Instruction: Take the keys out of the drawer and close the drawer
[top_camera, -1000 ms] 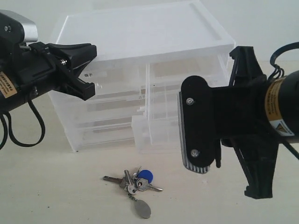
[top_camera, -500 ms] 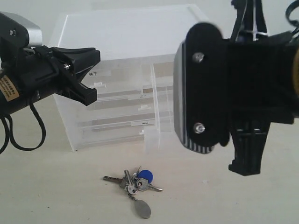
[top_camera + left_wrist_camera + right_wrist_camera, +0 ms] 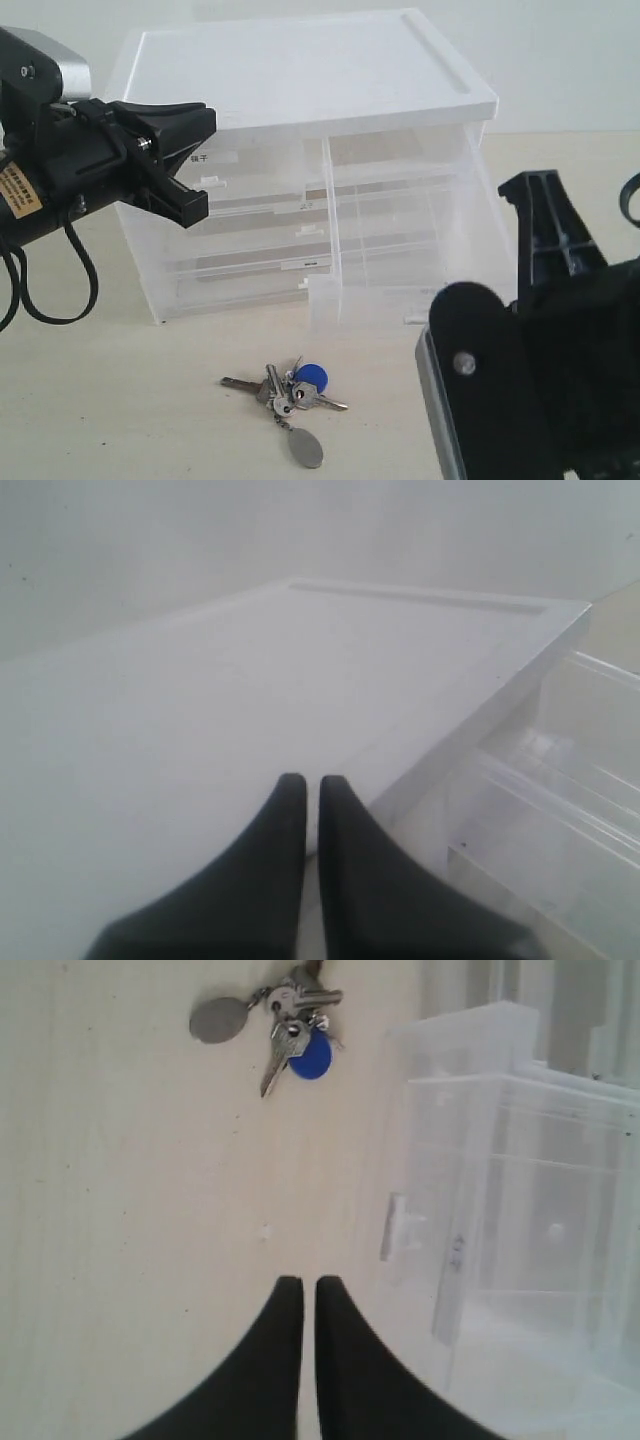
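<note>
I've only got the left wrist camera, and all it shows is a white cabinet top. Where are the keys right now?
Observer: The keys lie on the table in front of the cabinet, outside the drawer.
Operator: Is that drawer shut?
Observer: No. The drawer, on the right side in the exterior view, sticks out past the cabinet's front.
Operator: What about the right gripper?
Observer: The right gripper is shut and empty. It points down at the table beside the drawer's white handle and does not touch it.
</note>
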